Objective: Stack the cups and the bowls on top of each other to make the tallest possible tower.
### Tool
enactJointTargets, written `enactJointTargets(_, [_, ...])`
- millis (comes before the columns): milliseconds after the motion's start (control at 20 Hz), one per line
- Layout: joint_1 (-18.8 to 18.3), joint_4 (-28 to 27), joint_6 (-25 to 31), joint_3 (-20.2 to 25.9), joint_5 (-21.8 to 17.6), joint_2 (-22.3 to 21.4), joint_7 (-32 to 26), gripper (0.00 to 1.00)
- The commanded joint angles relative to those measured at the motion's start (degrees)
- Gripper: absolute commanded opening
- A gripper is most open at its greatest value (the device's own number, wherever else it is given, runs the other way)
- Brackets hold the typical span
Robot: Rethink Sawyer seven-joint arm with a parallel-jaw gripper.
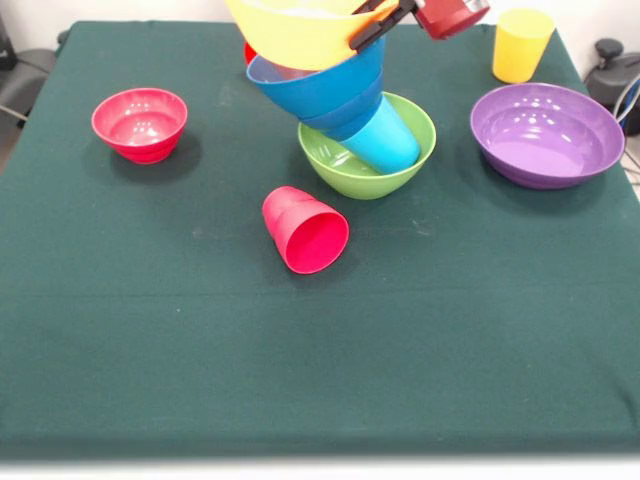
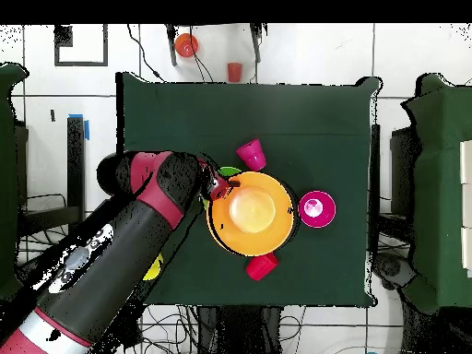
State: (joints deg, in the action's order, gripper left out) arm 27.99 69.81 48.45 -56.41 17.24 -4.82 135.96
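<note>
A leaning tower stands at the table's middle back. Its base is the green bowl (image 1: pixel 367 160), with a tilted light blue cup (image 1: pixel 388 140) in it. Above come a dark blue bowl (image 1: pixel 345 117), a blue bowl (image 1: pixel 318 85) and the huge orange-yellow bowl (image 1: pixel 295 30) (image 2: pixel 251 214). My gripper (image 1: pixel 374 27) (image 2: pixel 218 191) is shut on the orange-yellow bowl's rim. One red cup (image 1: pixel 305 230) (image 2: pixel 251 153) lies on its side in front of the tower. Another red cup (image 1: pixel 249 52) (image 2: pixel 261 266) peeks out behind it.
A small red bowl (image 1: pixel 140 123) (image 2: pixel 316 208) sits at the left in the front view. A purple bowl (image 1: pixel 547 133) and an upright yellow cup (image 1: pixel 522 44) are at the right. In the overhead view the arm (image 2: pixel 138 230) covers the purple bowl and part of the yellow cup.
</note>
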Motion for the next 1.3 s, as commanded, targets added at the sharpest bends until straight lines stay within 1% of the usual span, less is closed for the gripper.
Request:
enactJointTargets(50, [0.95,-3.54,4.17,3.05,1.45,2.48,15.22,0.0])
enactJointTargets(400, [0.51,-2.67,1.84,3.78,2.33,1.52,13.88,0.0])
enactJointTargets(600, [0.06,-2.61,1.65,3.79,2.31,1.35,13.18,0.0])
enactJointTargets(750, [-0.53,-1.21,1.78,5.39,2.72,0.06,11.92,0.0])
enactJointTargets(900, [-0.58,-0.81,1.42,5.54,2.27,-0.17,10.92,0.0])
enactJointTargets(1300, [-0.64,-0.24,-0.83,5.63,2.38,-0.3,11.47,0.0])
